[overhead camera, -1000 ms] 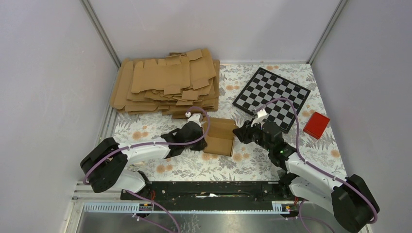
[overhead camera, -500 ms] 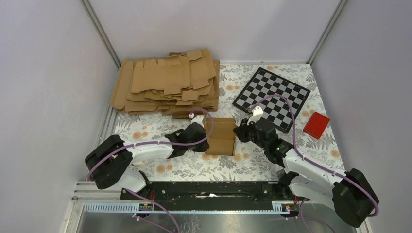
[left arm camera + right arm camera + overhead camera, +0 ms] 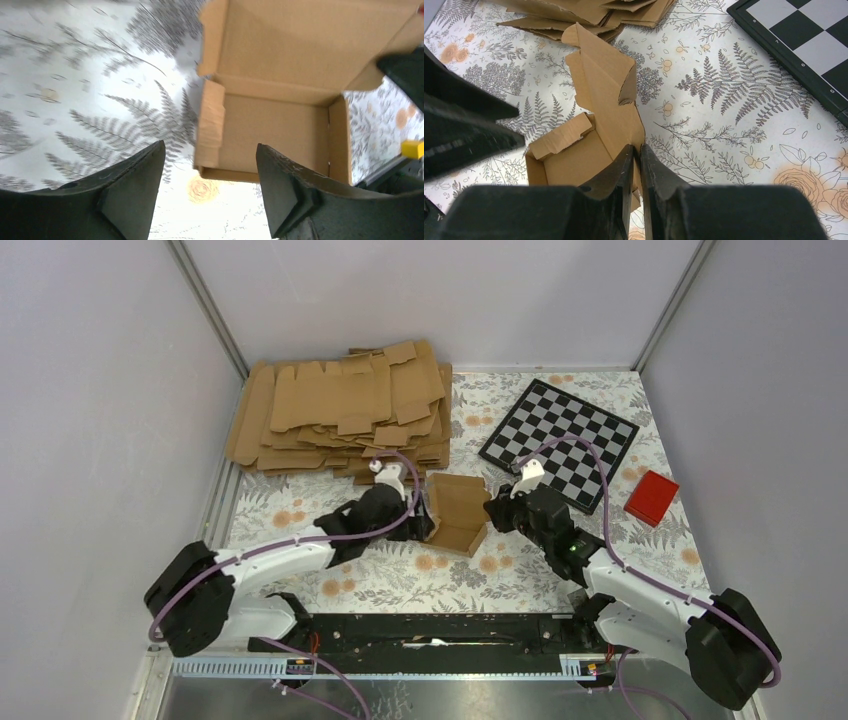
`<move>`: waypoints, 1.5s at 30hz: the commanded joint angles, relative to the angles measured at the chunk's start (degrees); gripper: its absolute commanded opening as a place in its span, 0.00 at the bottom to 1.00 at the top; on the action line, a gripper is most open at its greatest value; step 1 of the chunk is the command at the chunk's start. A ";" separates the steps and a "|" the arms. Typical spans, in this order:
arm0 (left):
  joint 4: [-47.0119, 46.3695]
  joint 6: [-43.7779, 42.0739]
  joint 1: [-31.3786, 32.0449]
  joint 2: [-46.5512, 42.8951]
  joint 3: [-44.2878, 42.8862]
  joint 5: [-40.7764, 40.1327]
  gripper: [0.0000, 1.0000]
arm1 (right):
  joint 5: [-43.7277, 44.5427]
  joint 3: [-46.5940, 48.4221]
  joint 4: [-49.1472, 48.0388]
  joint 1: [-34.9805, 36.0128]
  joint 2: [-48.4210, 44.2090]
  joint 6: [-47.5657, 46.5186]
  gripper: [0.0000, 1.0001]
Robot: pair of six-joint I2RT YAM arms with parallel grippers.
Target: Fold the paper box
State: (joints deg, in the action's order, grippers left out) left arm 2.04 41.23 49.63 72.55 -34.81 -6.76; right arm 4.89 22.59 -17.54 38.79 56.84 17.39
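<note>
The paper box (image 3: 457,510) is a small brown kraft piece, partly folded with its lid up, standing mid-table on the floral cloth. In the right wrist view the box (image 3: 589,130) shows an open cavity and raised flaps, and my right gripper (image 3: 636,150) is shut on the right edge of its raised lid. My left gripper (image 3: 418,523) sits just left of the box, open. In the left wrist view the box (image 3: 280,85) lies beyond the spread left gripper (image 3: 210,150), apart from both fingers.
A big pile of flat cardboard blanks (image 3: 340,410) lies at the back left. A checkerboard (image 3: 558,440) sits at the back right, with a small red block (image 3: 651,497) beside it. Grey walls close in the table on three sides.
My left gripper let go of the box's left side, opened and drew back slightly. The right gripper closed on the right edge of the box's raised lid. The box has tilted a little.
</note>
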 commanded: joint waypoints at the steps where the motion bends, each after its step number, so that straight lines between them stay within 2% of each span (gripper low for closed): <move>1: -0.99 -3.08 -6.22 -4.41 0.91 1.60 0.73 | -1.34 -0.38 -3.37 0.50 -1.06 -1.31 0.17; 7: -7.09 -6.89 -14.45 -0.12 -1.42 10.45 0.68 | -2.12 -1.06 -4.17 0.49 -1.58 -1.38 0.17; 10: -11.02 -8.95 -15.02 4.40 -3.62 13.19 0.60 | -2.42 -1.08 -4.27 0.49 -1.48 -1.36 0.17; 14: -18.30 -10.80 -15.00 8.65 -4.49 18.00 0.59 | -1.91 -0.69 -3.75 0.46 -0.81 -1.39 0.17; 20: -21.02 -11.72 -15.00 13.57 -7.34 20.54 0.53 | -1.78 -0.52 -3.60 0.47 -0.78 -1.36 0.17; 23: -19.79 -11.52 -15.00 16.79 -9.68 19.37 0.44 | -1.66 -0.45 -3.50 0.55 -0.64 -1.35 0.17; 29: -19.62 -11.44 -15.00 20.66 -12.38 22.02 0.13 | -1.96 0.19 -3.05 0.44 -0.61 -1.01 0.17; 32: -18.49 -11.44 -15.00 20.03 -12.67 21.31 0.01 | -2.28 1.14 -2.16 0.50 -0.29 -0.48 0.17; 38: -16.13 -11.54 -13.84 16.01 -12.45 17.83 0.00 | 1.17 4.36 1.58 0.57 2.28 0.56 0.18; 45: -11.52 -14.26 -9.33 11.98 -13.73 10.21 0.00 | 6.82 8.79 5.05 0.52 6.39 1.17 0.29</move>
State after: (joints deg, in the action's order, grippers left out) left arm -9.61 28.86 38.09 88.27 -45.65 7.70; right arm 7.14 27.99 -13.74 38.85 61.58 17.78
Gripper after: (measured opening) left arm 0.010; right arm 0.257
